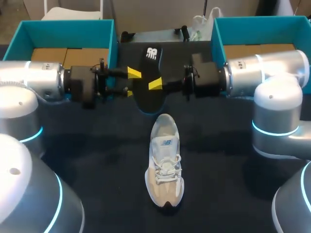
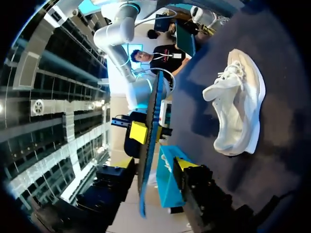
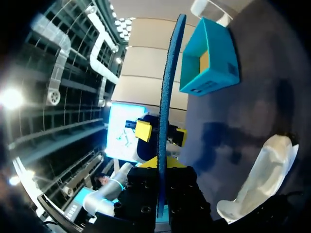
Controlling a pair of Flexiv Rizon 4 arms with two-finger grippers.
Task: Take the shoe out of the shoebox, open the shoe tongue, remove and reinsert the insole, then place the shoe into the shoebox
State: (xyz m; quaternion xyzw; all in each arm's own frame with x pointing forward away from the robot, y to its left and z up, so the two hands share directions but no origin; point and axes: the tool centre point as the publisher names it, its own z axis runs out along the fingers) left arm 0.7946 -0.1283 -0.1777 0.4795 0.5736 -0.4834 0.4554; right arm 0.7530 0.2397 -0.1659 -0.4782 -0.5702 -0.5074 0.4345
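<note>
A black insole [image 1: 148,80] with a blue underside hangs in the air between my two arms, above the far middle of the table. My right gripper [image 1: 156,85] is shut on it; in the right wrist view the insole [image 3: 167,97] runs edge-on out from between its fingers [image 3: 163,167]. My left gripper [image 1: 131,82] is open at the insole's other edge, its yellow tips apart on either side of the insole [image 2: 148,141]. The white and beige shoe [image 1: 165,167] lies on the dark table in front of the insole, its toe towards me and its laces loosened.
One teal shoebox [image 1: 68,36] stands at the far left and another [image 1: 257,31] at the far right, both showing brown cardboard inside. Between them, at the table's far edge, lie dark objects [image 1: 155,34].
</note>
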